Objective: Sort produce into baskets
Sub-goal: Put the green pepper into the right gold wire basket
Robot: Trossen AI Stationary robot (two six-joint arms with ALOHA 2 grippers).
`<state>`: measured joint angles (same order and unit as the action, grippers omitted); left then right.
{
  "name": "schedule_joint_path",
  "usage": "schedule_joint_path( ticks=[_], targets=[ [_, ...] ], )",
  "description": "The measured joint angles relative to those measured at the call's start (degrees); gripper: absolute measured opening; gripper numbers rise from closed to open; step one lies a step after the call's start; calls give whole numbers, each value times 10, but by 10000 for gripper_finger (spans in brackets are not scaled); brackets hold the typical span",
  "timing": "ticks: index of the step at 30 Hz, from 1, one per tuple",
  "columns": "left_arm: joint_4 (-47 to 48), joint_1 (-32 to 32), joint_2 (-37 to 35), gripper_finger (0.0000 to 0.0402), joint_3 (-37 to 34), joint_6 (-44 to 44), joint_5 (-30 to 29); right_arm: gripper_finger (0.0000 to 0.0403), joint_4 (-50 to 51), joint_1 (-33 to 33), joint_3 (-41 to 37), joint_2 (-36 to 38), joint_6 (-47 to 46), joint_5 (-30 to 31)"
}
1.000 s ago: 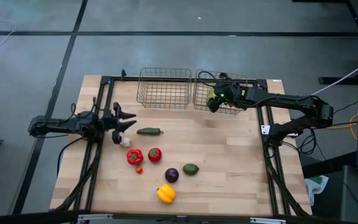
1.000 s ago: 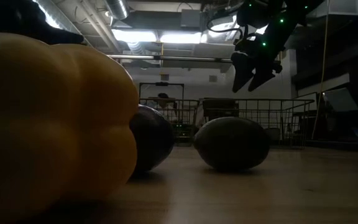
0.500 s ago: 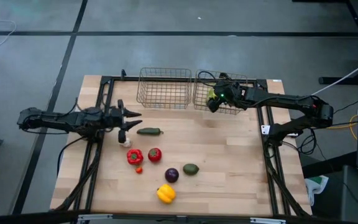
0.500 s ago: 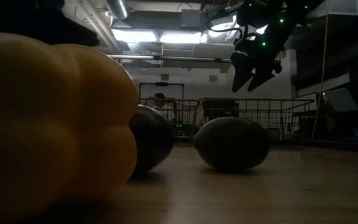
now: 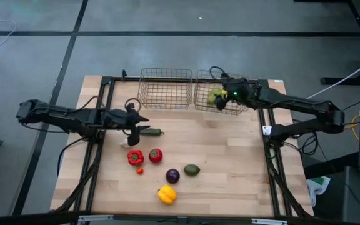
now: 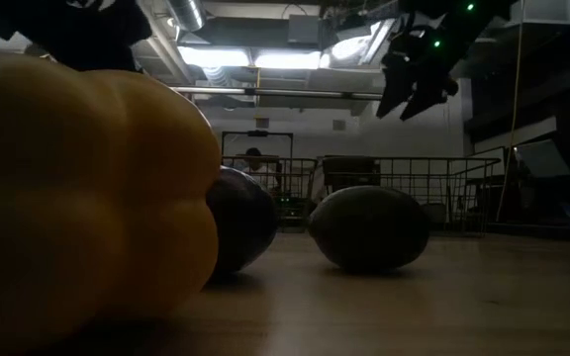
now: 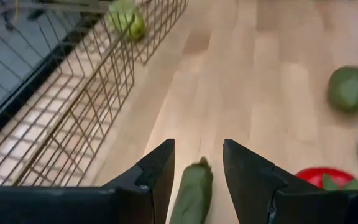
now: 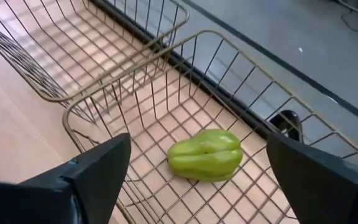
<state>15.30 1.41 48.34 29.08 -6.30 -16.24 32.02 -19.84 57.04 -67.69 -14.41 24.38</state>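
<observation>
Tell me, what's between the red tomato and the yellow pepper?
In the high view, the purple ball lies between the red tomato and the yellow pepper.

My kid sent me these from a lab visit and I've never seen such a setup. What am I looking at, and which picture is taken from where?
Two dark robot arms work at a wooden table, sorting toy produce into two wire baskets. One camera looks straight down, one sits at table height, one rides on each wrist.

On the table lie a red pepper, tomato, purple ball, dark green fruit and yellow pepper.

The left gripper is part open and empty, well above the table and not yet around a long green vegetable. The right gripper hangs open and empty over the right basket, where a light green piece lies.
</observation>
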Motion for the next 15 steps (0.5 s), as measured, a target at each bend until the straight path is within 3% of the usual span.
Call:
schedule_joint_path(
  ticks=[9, 15],
  targets=[
    [73, -16, 110, 134, 57, -28, -3, 374, 34, 2, 0, 56, 0, 0],
    [106, -31, 165, 134, 59, -30, -3, 374, 43, 39, 0, 57, 0, 0]
  ],
)
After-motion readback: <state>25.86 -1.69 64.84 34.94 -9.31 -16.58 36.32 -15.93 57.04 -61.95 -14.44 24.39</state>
